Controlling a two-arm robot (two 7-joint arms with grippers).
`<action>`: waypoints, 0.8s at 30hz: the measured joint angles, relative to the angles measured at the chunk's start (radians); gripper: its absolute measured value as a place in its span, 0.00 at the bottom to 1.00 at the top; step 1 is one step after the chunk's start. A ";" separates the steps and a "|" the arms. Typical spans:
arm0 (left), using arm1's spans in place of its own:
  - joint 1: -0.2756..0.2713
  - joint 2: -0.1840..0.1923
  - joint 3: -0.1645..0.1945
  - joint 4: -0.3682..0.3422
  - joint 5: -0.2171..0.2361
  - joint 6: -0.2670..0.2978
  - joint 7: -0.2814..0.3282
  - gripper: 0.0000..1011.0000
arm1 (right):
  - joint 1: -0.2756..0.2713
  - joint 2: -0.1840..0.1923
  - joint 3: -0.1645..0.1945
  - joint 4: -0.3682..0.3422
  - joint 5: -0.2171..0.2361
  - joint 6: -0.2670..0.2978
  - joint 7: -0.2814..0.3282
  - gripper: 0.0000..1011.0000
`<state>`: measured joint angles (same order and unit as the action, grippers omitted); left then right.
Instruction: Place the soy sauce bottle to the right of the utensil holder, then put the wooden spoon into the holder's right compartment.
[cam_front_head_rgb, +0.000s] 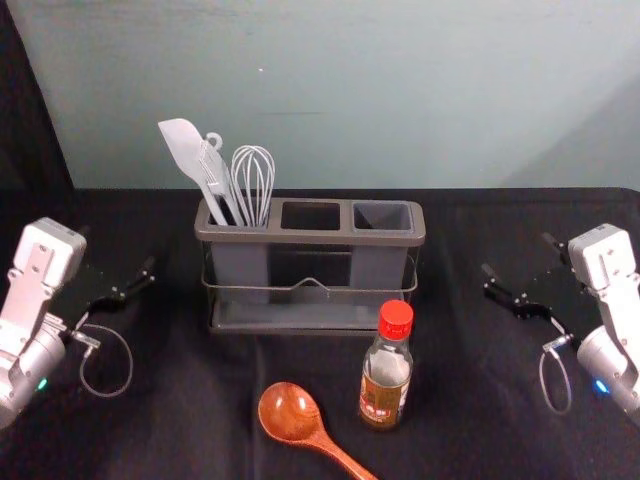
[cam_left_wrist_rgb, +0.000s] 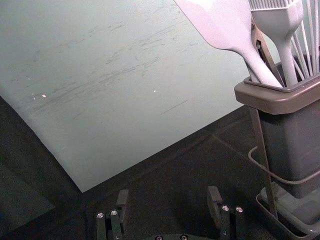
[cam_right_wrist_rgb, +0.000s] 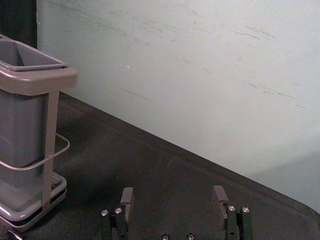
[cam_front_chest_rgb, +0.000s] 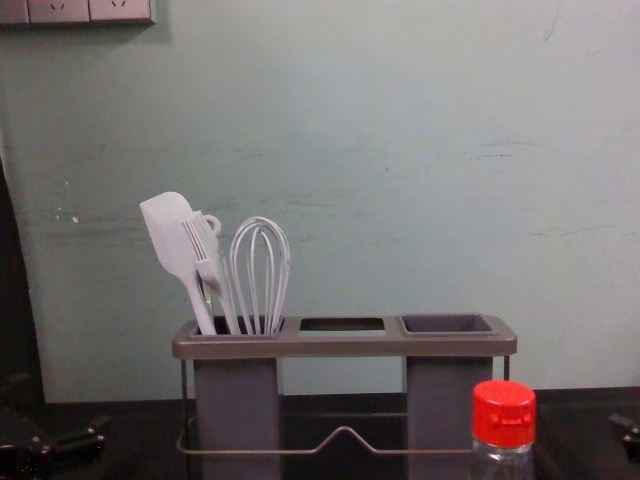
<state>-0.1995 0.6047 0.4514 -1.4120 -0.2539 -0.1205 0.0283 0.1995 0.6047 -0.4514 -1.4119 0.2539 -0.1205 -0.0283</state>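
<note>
My left claw (cam_front_head_rgb: 118, 250) is released, its two fingers spread wide over the dark cloth to the left of the holder. My right claw (cam_front_head_rgb: 518, 255) matches it on the other side, fingers parted too. Both arms reach in low from the side edges of the head view, well apart from the things between them.

Between my claws, the soy sauce bottle (cam_front_head_rgb: 385, 385) stands upright in front of the holder's right end: red cap, clear body, brown below, a label round its lower part. Just to its left lies the wooden spoon (cam_front_head_rgb: 290, 413), glossy reddish-brown, bowl towards the holder, handle slanting nearer me and rightward.

Beyond them sits the grey-brown utensil holder (cam_front_head_rgb: 311, 238), a spatula (cam_front_head_rgb: 184, 150), a brush (cam_front_chest_rgb: 205, 245) and a whisk (cam_front_head_rgb: 253, 180) in its left compartment. Black cloth (cam_front_head_rgb: 470, 400) covers the table, creased in places. Behind rises a pale green, scuffed wall (cam_front_head_rgb: 400, 90), with a socket panel (cam_front_chest_rgb: 75, 10) high on the left in my chest view.
</note>
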 joint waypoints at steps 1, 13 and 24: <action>0.000 0.000 0.000 0.000 0.000 0.000 0.000 1.00 | 0.000 0.000 0.000 0.000 0.000 0.000 0.000 0.99; 0.000 0.000 0.000 0.000 0.000 0.000 0.000 1.00 | -0.098 0.029 0.062 -0.135 -0.020 -0.053 -0.017 0.99; 0.000 0.000 0.000 0.000 0.000 0.000 0.000 1.00 | -0.288 0.113 0.162 -0.301 0.043 -0.158 0.013 0.99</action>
<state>-0.1995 0.6047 0.4514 -1.4120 -0.2539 -0.1205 0.0283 -0.0890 0.7175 -0.2897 -1.7134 0.2968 -0.2789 -0.0151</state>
